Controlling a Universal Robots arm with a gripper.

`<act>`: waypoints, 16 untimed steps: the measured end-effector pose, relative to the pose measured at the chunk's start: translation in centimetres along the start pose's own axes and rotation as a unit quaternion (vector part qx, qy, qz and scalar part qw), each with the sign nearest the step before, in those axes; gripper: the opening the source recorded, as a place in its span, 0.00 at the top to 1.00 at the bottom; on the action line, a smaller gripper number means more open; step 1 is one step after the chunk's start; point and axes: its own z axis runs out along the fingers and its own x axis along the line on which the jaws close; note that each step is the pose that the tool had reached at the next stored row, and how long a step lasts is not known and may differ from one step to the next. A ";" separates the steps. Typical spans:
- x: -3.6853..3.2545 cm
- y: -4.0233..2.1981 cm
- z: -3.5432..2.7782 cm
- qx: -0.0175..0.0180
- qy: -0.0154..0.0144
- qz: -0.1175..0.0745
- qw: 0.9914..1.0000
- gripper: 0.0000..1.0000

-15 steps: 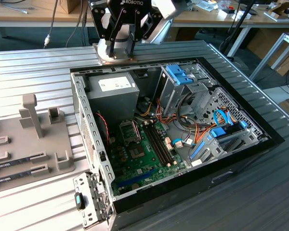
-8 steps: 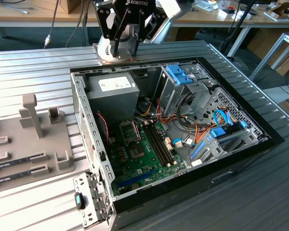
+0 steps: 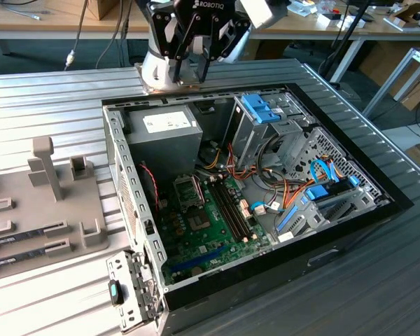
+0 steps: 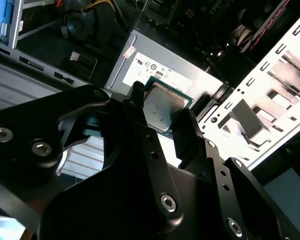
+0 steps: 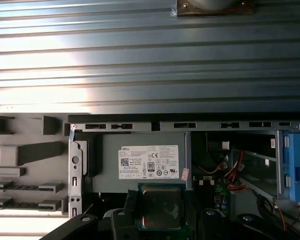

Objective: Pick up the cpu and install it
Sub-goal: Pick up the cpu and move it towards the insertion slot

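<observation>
In the exterior view I have the gripper (image 3: pixel 192 66) high over the far edge of the open computer case (image 3: pixel 126 182), just above the power supply (image 3: pixel 164 136). The ribbed table (image 3: pixel 56 98) lies bare behind the case. A grey fixture (image 3: pixel 49 203) with upright posts stands just beside the case wall on the exterior view's left. Inside the case, the motherboard (image 3: pixel 203 224) is hemmed in by the power supply on one side and by cables and the drive cage (image 3: pixel 262 108) on the other. The socket frame (image 3: pixel 189 192) sits well apart from the gripper, deeper in the case, with open air directly above it.

In the second wrist view I see the cpu (image 4: pixel 162 107) pinched edge to edge between the two black fingers (image 4: pixel 137 100), silvery top towards the camera. The gripper (image 4: pixel 162 112) is narrowed down onto it. The labelled face of the power supply (image 4: pixel 200 77) is behind the chip, and the pale perforated case wall (image 4: pixel 275 85) runs close alongside.

In the first wrist view the cpu (image 5: pixel 160 207) sits square in the grip, hanging in front of the power supply (image 5: pixel 145 160), just below its label. The case rim (image 5: pixel 190 124) crosses above that, with the table (image 5: pixel 140 60) open beyond. The fixture (image 5: pixel 25 155) is off to one side and a blue drive bracket (image 5: pixel 297 165) to the other, both clear of the chip.
</observation>
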 end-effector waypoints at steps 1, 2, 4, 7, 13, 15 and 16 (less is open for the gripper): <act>-0.09 0.00 0.00 0.000 0.000 0.000 1.000 0.53; -0.19 0.00 0.00 0.000 0.000 0.000 1.000 0.53; -0.42 0.01 0.01 0.000 0.000 0.000 1.000 0.53; -0.90 0.02 0.01 0.000 0.000 0.000 1.000 0.53; -1.70 0.05 0.01 0.000 0.001 0.000 1.000 0.53; -2.00 0.05 0.01 0.000 0.001 0.000 1.000 0.53; -2.10 0.06 0.01 0.000 0.001 0.000 1.000 0.53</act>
